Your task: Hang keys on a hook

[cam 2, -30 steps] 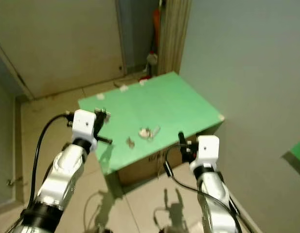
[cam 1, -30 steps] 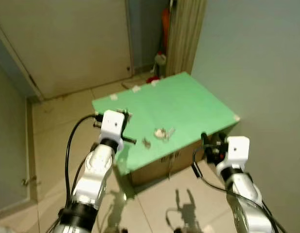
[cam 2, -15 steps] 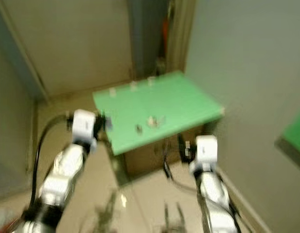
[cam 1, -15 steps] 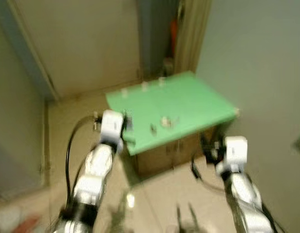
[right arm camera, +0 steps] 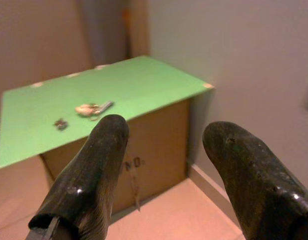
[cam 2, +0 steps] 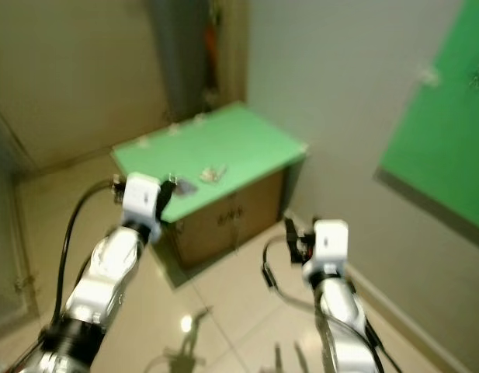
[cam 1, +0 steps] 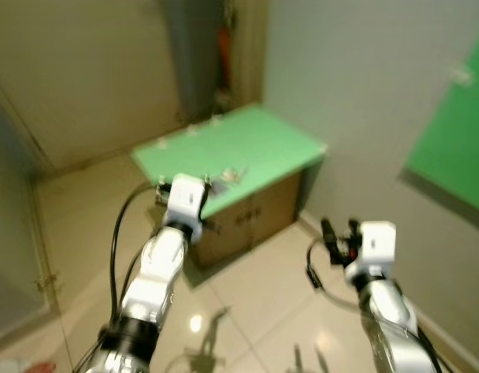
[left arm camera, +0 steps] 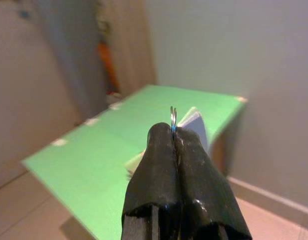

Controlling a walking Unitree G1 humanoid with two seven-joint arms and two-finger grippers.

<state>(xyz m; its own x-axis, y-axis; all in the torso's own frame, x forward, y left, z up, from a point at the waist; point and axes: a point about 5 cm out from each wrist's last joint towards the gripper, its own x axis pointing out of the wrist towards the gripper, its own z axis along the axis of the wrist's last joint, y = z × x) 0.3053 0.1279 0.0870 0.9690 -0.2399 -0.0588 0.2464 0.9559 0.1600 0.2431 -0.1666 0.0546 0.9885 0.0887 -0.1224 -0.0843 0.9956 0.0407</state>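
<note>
My left gripper (left arm camera: 172,131) is shut, and a thin metal key ring (left arm camera: 172,115) sticks up between its fingertips with a pale tag behind it. In the eye views this gripper (cam 2: 171,188) hovers at the near left corner of a green-topped cardboard box (cam 1: 247,136). A second bunch of keys (right arm camera: 91,107) and a small dark piece (right arm camera: 60,123) lie on that top. My right gripper (right arm camera: 166,131) is open and holds nothing; it hangs over the floor to the right of the box (cam 1: 336,233). A green wall panel (cam 1: 449,140) carries small pale fittings (cam 2: 429,76).
The box stands in a corner against a grey wall (cam 1: 340,70), with a curtain and an orange object (cam 1: 223,39) behind it. A pale door (cam 1: 84,78) is to the left. Glossy tiled floor (cam 1: 255,295) lies between me and the box.
The whole view has swung: the box now looks farther off and more to the left, and the green wall panel has come in at the right. Both arms have shifted a little.
</note>
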